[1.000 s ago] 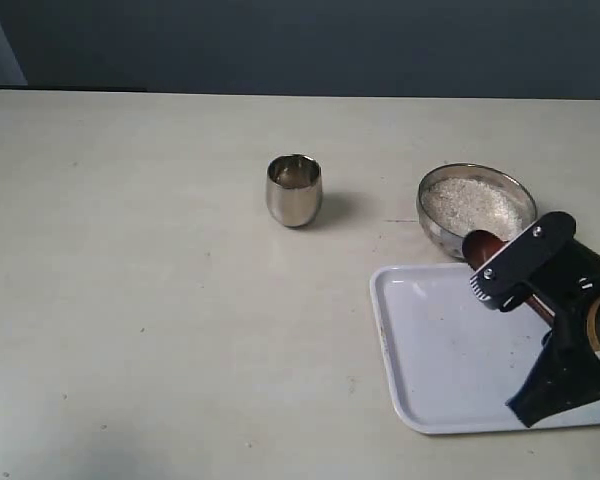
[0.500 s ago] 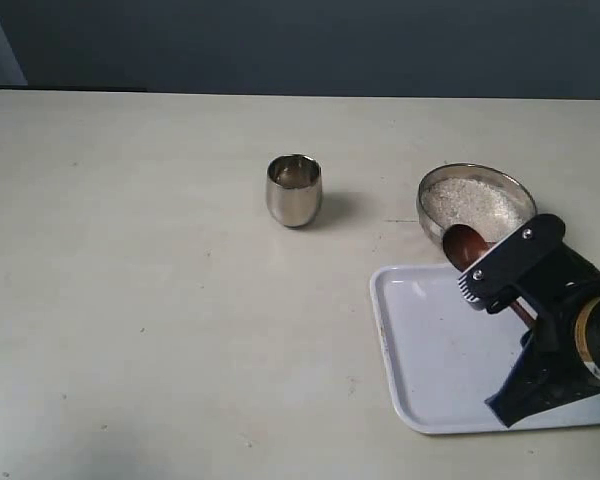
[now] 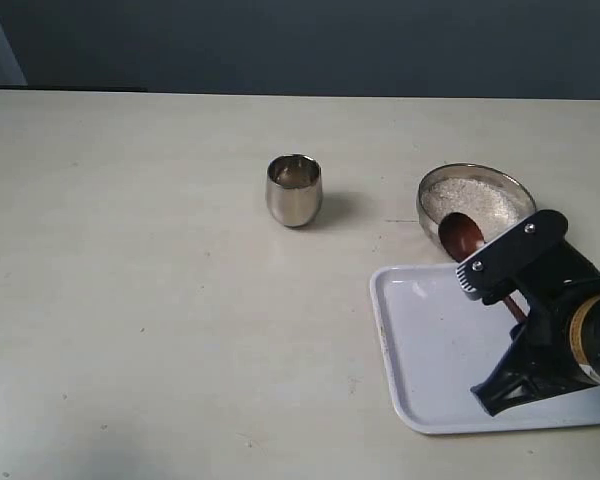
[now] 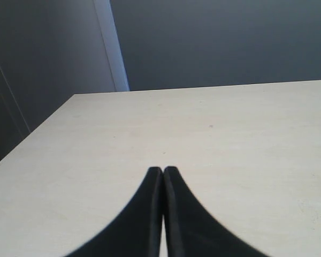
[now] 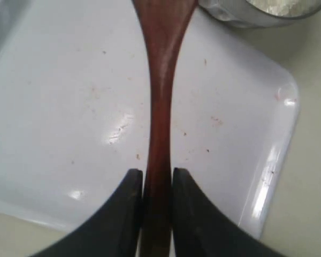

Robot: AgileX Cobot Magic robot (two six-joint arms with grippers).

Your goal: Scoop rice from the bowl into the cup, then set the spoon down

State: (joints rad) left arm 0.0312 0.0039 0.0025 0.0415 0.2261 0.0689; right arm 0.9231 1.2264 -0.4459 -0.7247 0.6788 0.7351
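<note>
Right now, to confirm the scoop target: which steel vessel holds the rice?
The wide bowl beside the white tray, filled with rice; the small cup sits apart.

The spoon [image 5: 161, 80] is coloured dark reddish-brown and the rice [image 3: 477, 203] white. The bowl [image 3: 428, 228] and cup [image 3: 294, 190] are finished in shiny steel. The tray [image 3: 430, 340] is seen as white, flecked with reddish specks. The table [image 3: 130, 250] is coloured cream. The left gripper [image 4: 162, 171] and right gripper [image 5: 158, 174] are black.
</note>
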